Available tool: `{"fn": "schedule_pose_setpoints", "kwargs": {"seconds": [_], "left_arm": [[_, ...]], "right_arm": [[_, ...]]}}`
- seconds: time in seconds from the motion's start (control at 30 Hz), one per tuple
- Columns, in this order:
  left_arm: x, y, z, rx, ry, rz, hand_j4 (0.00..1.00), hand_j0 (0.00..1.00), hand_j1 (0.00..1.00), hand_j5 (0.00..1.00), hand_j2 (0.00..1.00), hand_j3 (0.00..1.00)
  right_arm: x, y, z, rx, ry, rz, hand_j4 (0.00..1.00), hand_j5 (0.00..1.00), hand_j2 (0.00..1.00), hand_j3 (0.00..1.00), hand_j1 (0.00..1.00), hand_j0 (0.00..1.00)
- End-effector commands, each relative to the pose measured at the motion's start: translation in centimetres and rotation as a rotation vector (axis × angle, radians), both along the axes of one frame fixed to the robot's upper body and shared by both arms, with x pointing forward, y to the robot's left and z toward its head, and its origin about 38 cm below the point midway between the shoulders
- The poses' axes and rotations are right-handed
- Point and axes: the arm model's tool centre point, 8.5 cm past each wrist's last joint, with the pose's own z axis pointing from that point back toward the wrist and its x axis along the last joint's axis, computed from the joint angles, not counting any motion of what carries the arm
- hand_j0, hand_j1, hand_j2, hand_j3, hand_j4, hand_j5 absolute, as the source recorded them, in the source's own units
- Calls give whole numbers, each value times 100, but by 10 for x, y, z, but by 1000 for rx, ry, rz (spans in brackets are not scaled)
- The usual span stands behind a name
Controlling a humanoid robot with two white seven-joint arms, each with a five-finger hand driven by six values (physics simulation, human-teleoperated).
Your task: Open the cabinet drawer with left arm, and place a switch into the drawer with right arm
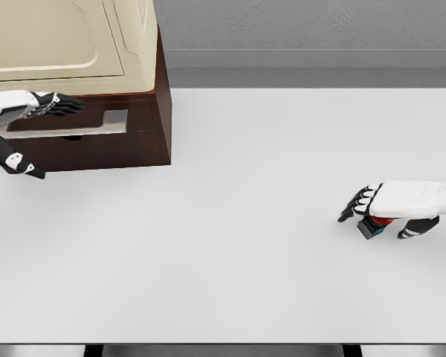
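Left hand lies flat over the cabinet drawer, fingers extended, gripping nothing. Far right on the counter, the right hand curls over the switch, contact unclear. Risk: with the drawer still closed, a loose grip could drop the switch mid-carry.

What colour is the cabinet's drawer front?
Dark reddish brown, with a silver handle; the drawer shows in the head view.

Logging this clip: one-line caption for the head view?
Left hand at the closed cabinet drawer; right hand closes over the switch on the white table.
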Motion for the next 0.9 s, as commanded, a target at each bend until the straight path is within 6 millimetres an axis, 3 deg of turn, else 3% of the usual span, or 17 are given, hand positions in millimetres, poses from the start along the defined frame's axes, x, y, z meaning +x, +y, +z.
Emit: {"fn": "schedule_pose_setpoints", "kwargs": {"seconds": [0.0, 0.67, 0.87], "left_arm": [[1, 1, 0, 1, -1, 6, 100, 100, 100, 100, 100, 100], [1, 7, -9, 4, 20, 22, 100, 100, 100, 100, 100, 100], [3, 12, -9, 5, 20, 38, 100, 100, 100, 100, 100, 100]], "right_arm": [[0, 0, 0, 4, 1, -4, 86, 86, 86, 86, 86, 86], [1, -1, 3, 4, -6, -6, 66, 66, 66, 66, 66, 66], [1, -1, 3, 4, -6, -7, 56, 56, 56, 56, 56, 56]]}}
